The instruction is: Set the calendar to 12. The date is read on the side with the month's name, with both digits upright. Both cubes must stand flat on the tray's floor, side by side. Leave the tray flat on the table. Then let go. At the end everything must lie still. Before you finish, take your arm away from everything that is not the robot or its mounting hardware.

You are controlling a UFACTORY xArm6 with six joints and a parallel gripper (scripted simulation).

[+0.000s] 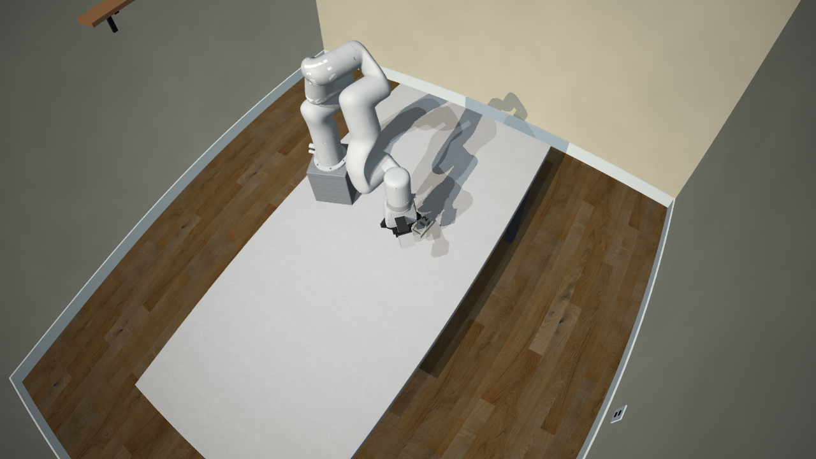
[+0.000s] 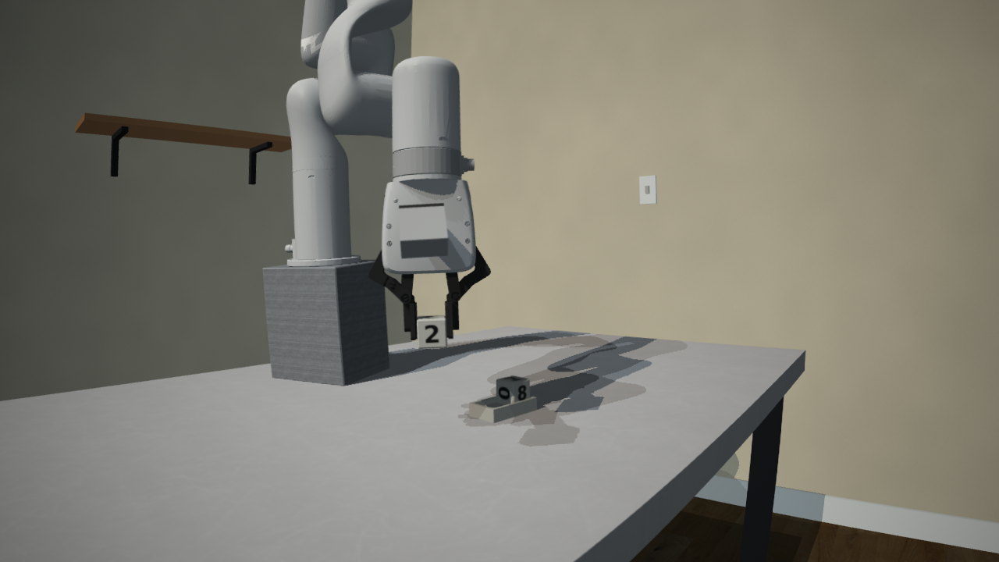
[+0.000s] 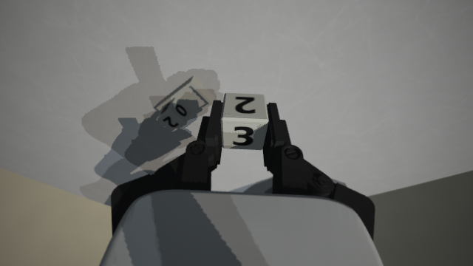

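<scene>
White cube (image 2: 431, 332) (image 3: 244, 121) — its 3 only in wrist view

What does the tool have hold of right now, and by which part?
A white number cube, gripped between the tool's fingers by two opposite side faces; the faces showing 2 and 3 are uncovered.

plain room resembling a small robot lab, white arm (image 1: 359, 114) (image 2: 426, 104) on grey block (image 1: 331, 187) (image 2: 304, 325), pale table (image 1: 285, 319) (image 2: 279, 454), wood floor (image 1: 547, 285) (image 2: 845, 542), wall shelf (image 1: 105, 11) (image 2: 181, 133)
</scene>
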